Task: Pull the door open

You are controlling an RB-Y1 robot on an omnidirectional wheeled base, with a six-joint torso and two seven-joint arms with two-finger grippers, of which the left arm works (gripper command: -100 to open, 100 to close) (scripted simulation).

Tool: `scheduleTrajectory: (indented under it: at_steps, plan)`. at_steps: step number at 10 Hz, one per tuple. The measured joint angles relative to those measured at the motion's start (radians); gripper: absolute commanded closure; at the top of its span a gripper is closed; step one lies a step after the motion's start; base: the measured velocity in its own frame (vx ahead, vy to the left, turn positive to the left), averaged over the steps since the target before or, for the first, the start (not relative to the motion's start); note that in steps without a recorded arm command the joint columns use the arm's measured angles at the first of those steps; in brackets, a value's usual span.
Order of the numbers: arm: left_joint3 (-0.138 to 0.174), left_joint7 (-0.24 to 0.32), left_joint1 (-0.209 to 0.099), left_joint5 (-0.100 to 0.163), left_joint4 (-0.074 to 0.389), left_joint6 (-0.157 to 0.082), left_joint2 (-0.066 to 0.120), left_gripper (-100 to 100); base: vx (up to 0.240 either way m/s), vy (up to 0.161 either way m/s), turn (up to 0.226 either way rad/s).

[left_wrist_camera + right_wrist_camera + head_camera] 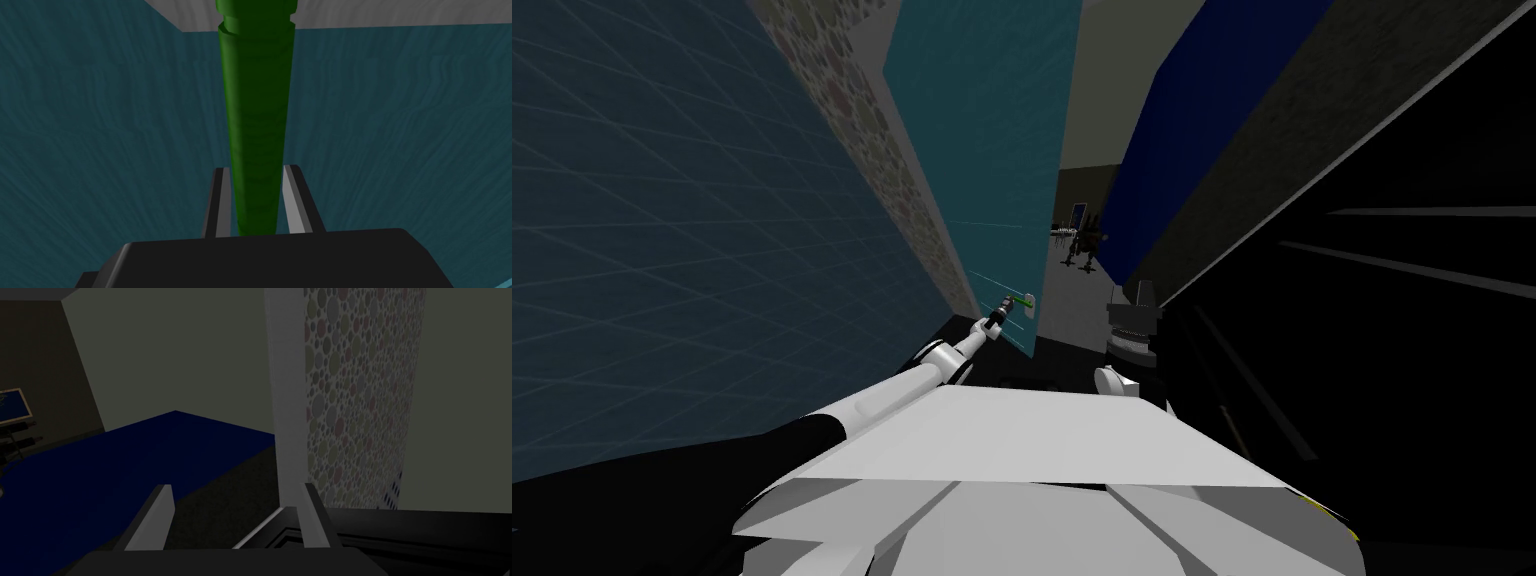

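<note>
Left gripper (256, 172) was clamped on the green door handle (255, 115), one finger pressed to each side, near the lever's free end. The lever ran away from the hand to a grey plate (400, 15) on the teal door (400, 150). In the head view, the left arm was stretched far forward to the handle (1023, 299) near the door's free edge. A gap beside that edge showed a room beyond, so the door looked partly open. Judgement: grasp done, pull underway, more swing needed for a clear doorway. Right gripper (235, 488) was idle, fingers spread, holding nothing, and facing a white door frame (287, 388).
</note>
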Motion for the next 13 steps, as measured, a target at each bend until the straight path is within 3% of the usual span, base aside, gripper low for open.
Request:
scheduleTrajectory:
  at_steps: [2, 3, 4, 6, 7, 8, 9, 11, 13]
  plan:
    - [0.013, 0.012, -0.031, -0.008, 0.075, -0.046, -0.015, 100, 0.145, -0.08, -0.054]
    - [0.015, 0.015, -0.039, -0.009, 0.088, -0.055, -0.016, 100, 0.044, -0.034, -0.014]
    - [0.016, 0.016, -0.044, -0.009, 0.094, -0.059, -0.017, 100, 0.0, 0.0, 0.0]
    - [0.013, 0.016, -0.018, -0.011, 0.04, -0.032, -0.01, 100, -0.012, 0.009, 0.011]
    - [0.014, 0.016, -0.018, -0.01, 0.038, -0.03, -0.009, 100, -0.015, 0.024, -0.198]
    - [0.008, 0.03, -0.003, -0.01, 0.021, -0.03, 0.015, 100, -0.033, 0.044, -0.17]
    - [0.002, 0.048, -0.006, -0.01, 0.033, -0.042, 0.03, 100, -0.039, 0.037, -0.109]
    - [-0.006, 0.072, -0.01, -0.009, 0.066, -0.086, 0.05, 100, -0.054, 0.023, -0.159]
    - [-0.028, 0.121, 0.023, -0.012, 0.029, -0.107, 0.109, 100, -0.075, 0.029, -0.12]
